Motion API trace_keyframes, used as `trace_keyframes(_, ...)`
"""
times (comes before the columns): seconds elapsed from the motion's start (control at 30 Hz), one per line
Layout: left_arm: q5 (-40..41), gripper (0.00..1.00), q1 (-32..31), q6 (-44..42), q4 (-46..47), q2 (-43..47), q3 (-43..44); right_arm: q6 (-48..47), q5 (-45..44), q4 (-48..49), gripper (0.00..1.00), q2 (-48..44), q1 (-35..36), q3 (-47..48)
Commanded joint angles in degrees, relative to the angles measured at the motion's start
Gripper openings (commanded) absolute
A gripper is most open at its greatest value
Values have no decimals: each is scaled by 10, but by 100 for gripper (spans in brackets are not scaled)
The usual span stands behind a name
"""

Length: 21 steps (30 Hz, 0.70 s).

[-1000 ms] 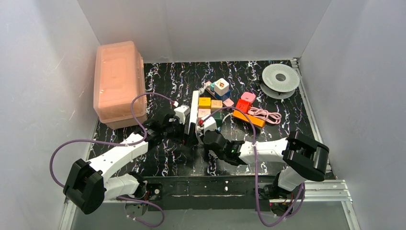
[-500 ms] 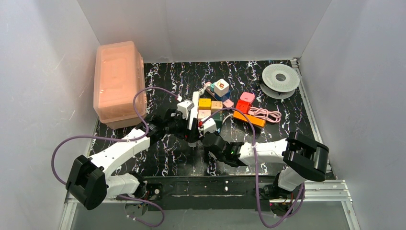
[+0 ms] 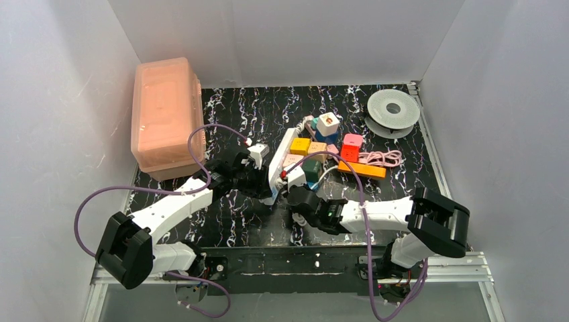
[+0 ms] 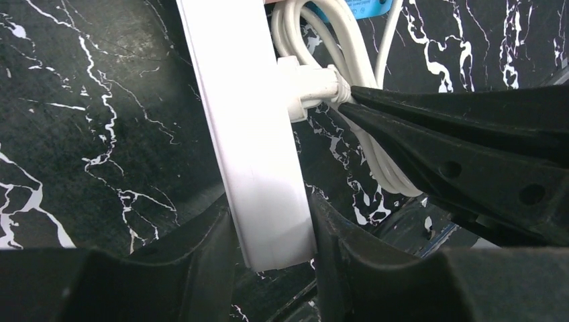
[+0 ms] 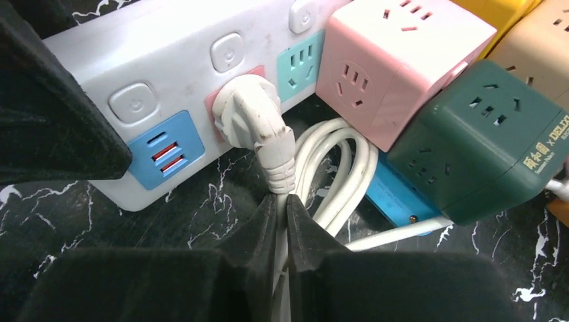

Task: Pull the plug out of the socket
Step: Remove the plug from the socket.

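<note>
- Pinching only the cord [image 5: 339, 168] behind the plug [image 5: 245, 111], the right gripper [image 5: 282, 201] may slip.
- Clamping the socket [image 4: 241, 121] end, the left gripper [image 4: 272, 221] could let it pivot.

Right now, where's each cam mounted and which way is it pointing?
Top: above and behind, looking down on the table; both arms show.
Left wrist: looks along the left pincer, clamped on the power strip end.
Right wrist: looks past the right pincer, pinching the cord below the plug.
Shared: both wrist views show strip and plug.
</note>
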State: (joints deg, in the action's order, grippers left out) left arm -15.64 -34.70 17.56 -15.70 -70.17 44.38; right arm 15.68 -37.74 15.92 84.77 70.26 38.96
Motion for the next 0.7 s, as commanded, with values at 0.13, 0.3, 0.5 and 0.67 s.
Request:
trace_keyframes(0.13,28,8,-3,-12,13,3,17,17,0,122,63,-50,19,-7)
trace_keyframes(0.3,35,4,-4,9,2,12,16,13,-10,125,71,-9,19,5)
trace_keyframes(0.5,34,2,-4,13,-8,20,21,16,-50,129,73,38,17,9)
trace_keyframes(0.67,32,1,-4,15,-10,26,20,11,-23,144,73,61,-4,5)
